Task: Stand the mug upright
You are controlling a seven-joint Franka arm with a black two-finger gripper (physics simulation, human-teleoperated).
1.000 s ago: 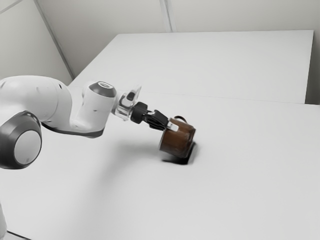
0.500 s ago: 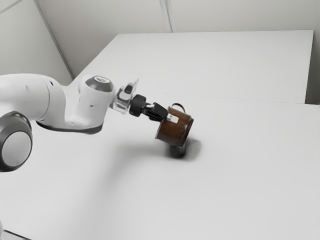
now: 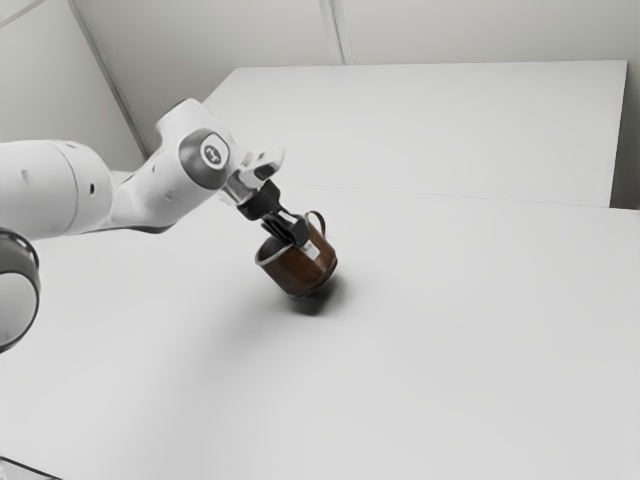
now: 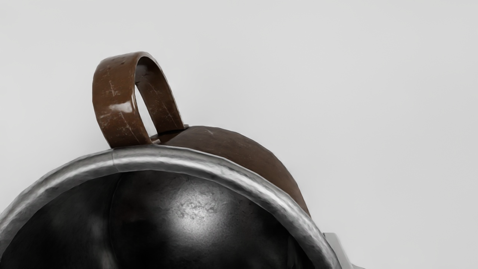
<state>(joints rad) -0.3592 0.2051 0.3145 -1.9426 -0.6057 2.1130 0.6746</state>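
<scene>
Your gripper (image 3: 305, 247) is pinching the brown metal mug (image 3: 292, 271) at the white table (image 3: 450, 340). You have the mug tilted, its mouth up and toward the exterior view's left, its handle (image 4: 112, 97) on the far side. You can't tell whether its base touches the table.

1. The arm (image 3: 58, 185) is cased in smooth white, with rounded links.
2. The gripper (image 3: 309, 251) is coloured black, its fingertips pale.
3. Just behind the gripper, a metallic grey collar (image 3: 238, 189) is fitted; beside it, a pale housing (image 3: 268, 160) is set.
4. Farther behind the gripper, a dark grey cap (image 3: 195, 172) is marked with a round emblem (image 3: 212, 154).
5. Farthest from the gripper, a pale disc (image 3: 14, 308) is ringed in dark grey.
</scene>
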